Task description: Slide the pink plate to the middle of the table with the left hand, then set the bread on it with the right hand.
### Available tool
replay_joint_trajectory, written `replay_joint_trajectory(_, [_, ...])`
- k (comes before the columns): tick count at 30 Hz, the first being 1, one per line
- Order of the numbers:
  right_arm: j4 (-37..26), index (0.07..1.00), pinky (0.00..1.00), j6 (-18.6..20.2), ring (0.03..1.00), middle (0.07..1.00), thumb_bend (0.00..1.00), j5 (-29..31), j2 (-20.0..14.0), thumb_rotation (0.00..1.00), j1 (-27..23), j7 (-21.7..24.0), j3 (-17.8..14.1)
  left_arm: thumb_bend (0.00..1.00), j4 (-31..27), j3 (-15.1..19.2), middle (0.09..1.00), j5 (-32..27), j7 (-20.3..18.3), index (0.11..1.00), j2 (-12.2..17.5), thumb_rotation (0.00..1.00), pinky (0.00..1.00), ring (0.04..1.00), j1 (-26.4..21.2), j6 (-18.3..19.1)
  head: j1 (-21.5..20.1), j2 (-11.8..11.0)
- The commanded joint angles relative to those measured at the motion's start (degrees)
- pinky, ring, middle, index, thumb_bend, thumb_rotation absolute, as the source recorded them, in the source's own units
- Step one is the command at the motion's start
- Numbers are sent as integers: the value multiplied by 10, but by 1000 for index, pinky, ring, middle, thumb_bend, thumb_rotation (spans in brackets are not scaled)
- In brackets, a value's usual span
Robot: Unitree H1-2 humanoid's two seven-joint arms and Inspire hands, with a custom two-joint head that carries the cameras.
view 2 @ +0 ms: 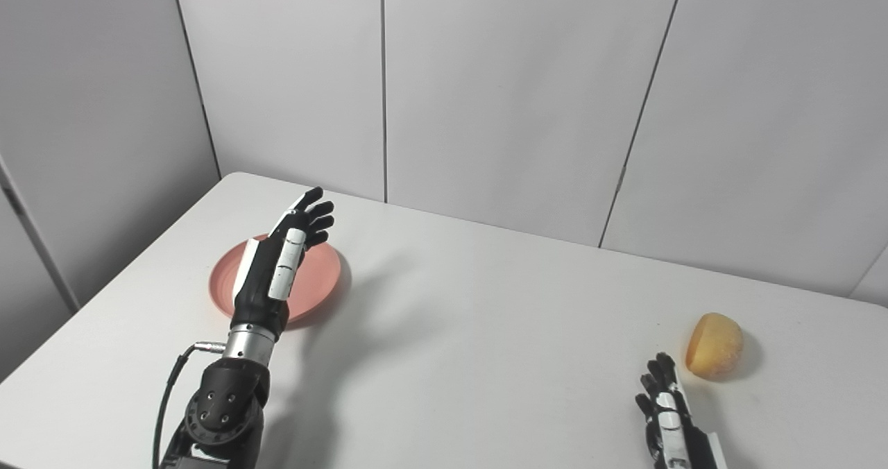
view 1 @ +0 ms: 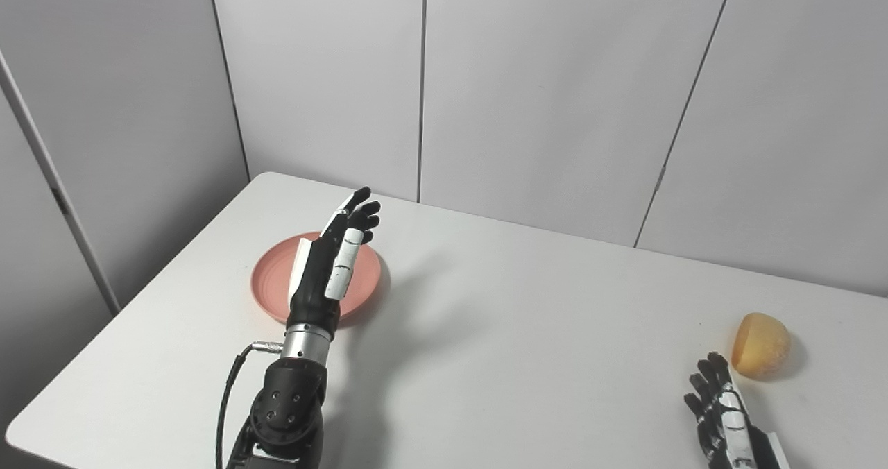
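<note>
A pink plate (view 1: 274,275) lies on the white table (view 1: 513,330), toward its left side. My left hand (view 1: 336,254) hovers over the plate's right half, fingers stretched out and apart, holding nothing; whether it touches the plate is unclear. A golden bread roll (view 1: 760,345) rests on the table's right side, toward the far edge. Just below and left of the roll, my right hand (view 1: 721,413) waits at the frame's bottom edge, fingers extended, empty and a little apart from the bread.
Grey wall panels (view 1: 555,94) stand right behind the table's far edge. The left table edge runs diagonally close to the plate. A black cable (view 1: 225,399) loops from my left forearm.
</note>
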Motion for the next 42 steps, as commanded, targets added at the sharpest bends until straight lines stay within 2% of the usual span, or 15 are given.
replay_joint_trajectory(1, [-15,1000,1000,-21,1000,1000,428,1,-7,966,-1,5,-3,779,7,8,876,7,18,874,13,1000,865,867,-32,-37,1,1])
replay_joint_trajectory(9, [-23,1000,1000,-22,1000,1000,408,1,-7,977,1,3,-2,810,59,31,882,18,53,877,35,1000,877,877,-51,-65,14,-1])
replay_joint_trajectory(15, [-14,1000,1000,-30,1000,1000,402,5,-7,975,-4,7,-3,765,79,47,855,12,69,865,44,1000,823,839,-60,-86,18,-8])
replay_joint_trajectory(19, [-19,1000,1000,-28,1000,1000,402,6,-8,980,-3,8,-3,790,92,68,847,4,82,852,54,1000,822,838,-65,-87,19,-8])
replay_joint_trajectory(28, [-30,1000,1000,-25,1000,1000,391,10,-8,972,3,10,-3,790,142,85,852,-12,75,856,94,1000,833,845,-79,-89,27,-6])
replay_joint_trajectory(37, [-37,1000,1000,-23,1000,1000,376,6,-6,960,6,9,0,774,184,83,856,-17,74,852,119,1000,833,848,-90,-85,29,-8])
replay_joint_trajectory(42, [-42,1000,1000,-24,1000,1000,367,-1,-8,997,8,10,3,757,204,80,858,-18,71,855,128,1000,841,853,-93,-80,32,-9])
